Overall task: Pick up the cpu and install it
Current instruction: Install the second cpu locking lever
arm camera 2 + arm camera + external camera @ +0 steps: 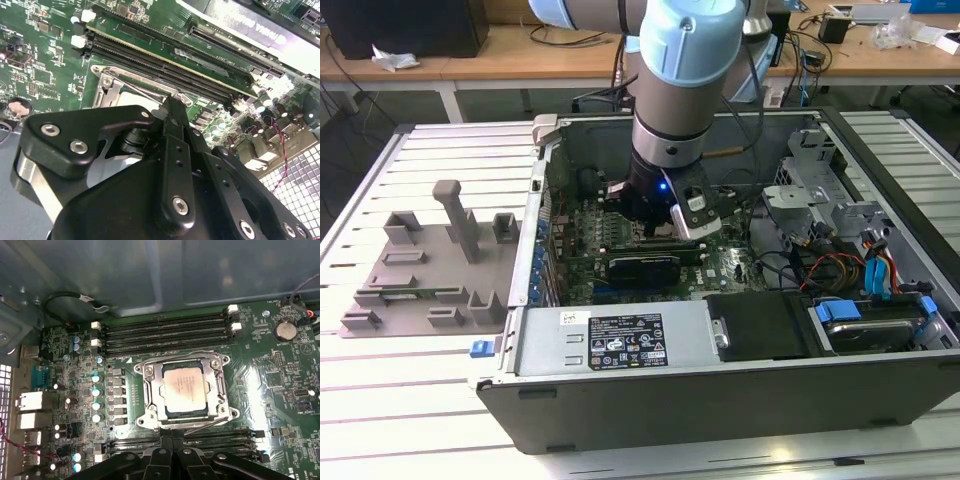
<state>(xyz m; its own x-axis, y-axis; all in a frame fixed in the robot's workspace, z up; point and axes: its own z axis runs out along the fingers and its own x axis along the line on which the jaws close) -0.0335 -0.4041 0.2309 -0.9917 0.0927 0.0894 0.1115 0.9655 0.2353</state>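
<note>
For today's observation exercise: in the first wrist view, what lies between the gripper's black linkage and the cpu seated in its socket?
In the first wrist view, dark memory slots and the socket's metal frame lie between the gripper and the cpu.

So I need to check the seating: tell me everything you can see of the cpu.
The cpu is a thin, flat square chip with a dull silver metal top bearing faint print. In the first wrist view it lies level inside the metal-framed socket on the green motherboard, between two banks of memory slots. Nothing grips it.
</note>
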